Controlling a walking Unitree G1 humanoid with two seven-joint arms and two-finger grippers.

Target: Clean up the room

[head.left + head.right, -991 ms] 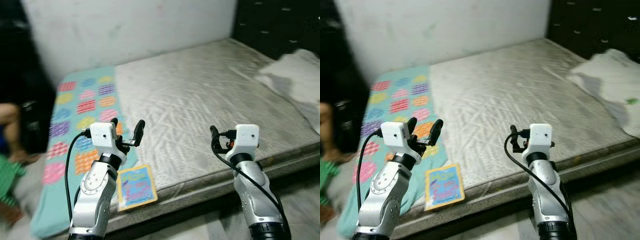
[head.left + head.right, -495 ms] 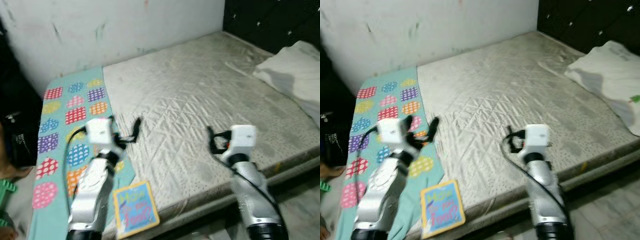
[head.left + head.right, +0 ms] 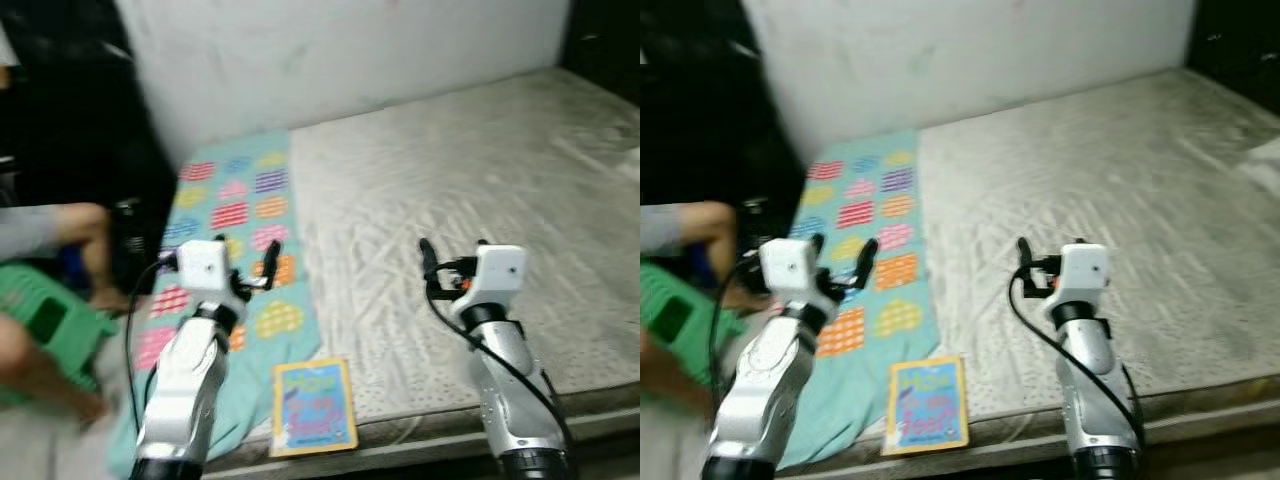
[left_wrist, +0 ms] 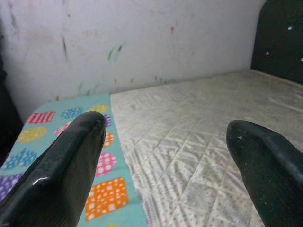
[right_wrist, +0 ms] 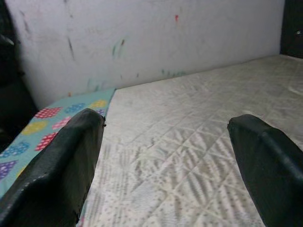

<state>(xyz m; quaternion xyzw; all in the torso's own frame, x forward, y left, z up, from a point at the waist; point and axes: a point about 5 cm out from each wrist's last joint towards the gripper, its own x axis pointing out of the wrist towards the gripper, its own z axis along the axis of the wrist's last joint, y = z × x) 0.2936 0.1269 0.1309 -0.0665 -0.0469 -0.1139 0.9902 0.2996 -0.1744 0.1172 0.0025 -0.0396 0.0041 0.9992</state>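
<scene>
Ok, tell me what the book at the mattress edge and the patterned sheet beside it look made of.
The book looks like glossy card or paper: flat, stiff, with a printed cover. The patterned sheet looks like soft woven fabric, matte, draping over the mattress edge, though blur leaves the weave unclear.

A children's book (image 3: 313,406) lies flat, cover up, on the near edge of the bed at about 6 o'clock. Its cover is pale blue with a yellow border and pink lettering, too blurred to read. It sits slightly askew, its left part on the hem of a turquoise blanket (image 3: 232,215) patterned with coloured dotted patches, its right part on the grey quilted mattress (image 3: 470,190). The blanket is draped over the mattress's end, from 11 o'clock down to 7 o'clock.
</scene>
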